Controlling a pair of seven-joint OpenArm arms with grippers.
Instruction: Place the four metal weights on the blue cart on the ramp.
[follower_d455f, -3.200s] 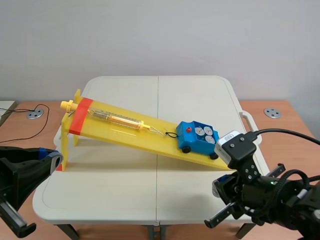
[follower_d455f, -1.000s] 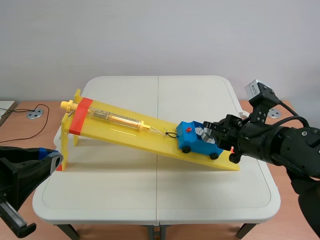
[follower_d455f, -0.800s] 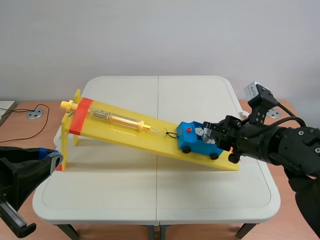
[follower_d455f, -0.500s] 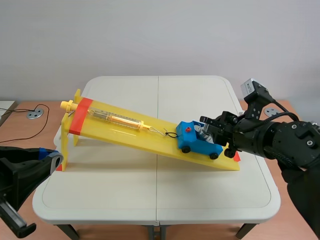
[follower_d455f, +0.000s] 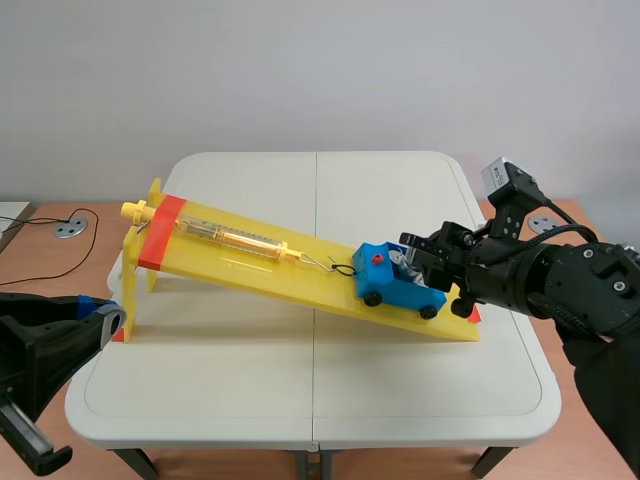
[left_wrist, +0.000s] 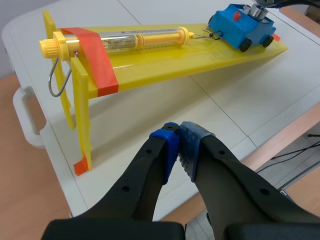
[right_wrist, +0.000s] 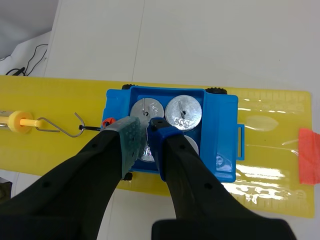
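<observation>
The blue cart (follower_d455f: 392, 281) (right_wrist: 220, 131) (left_wrist: 241, 26) sits low on the yellow ramp (follower_d455f: 250, 262) (right_wrist: 272, 147) (left_wrist: 165, 60), hooked to a spring scale (follower_d455f: 230, 238). In the right wrist view two metal weights (right_wrist: 184, 112) lie flat in the cart's far pockets, and a third shows partly beside my finger. My right gripper (follower_d455f: 413, 258) (right_wrist: 145, 134) hangs right over the cart, its fingers slightly open, down among the metal weights. My left gripper (left_wrist: 178, 134) (follower_d455f: 98, 318) stays shut on nothing, low off the table's front left corner.
The ramp's raised end, wrapped in orange tape (follower_d455f: 160, 232), stands on yellow legs (left_wrist: 82, 125) at the left. The white folding table (follower_d455f: 300, 390) has handles on both short sides. A cable (follower_d455f: 60, 255) lies on the wooden desk at the left.
My right arm has come up from the table's front right corner to the cart. In the last second it edged slightly left over the cart. The left arm has not moved.
</observation>
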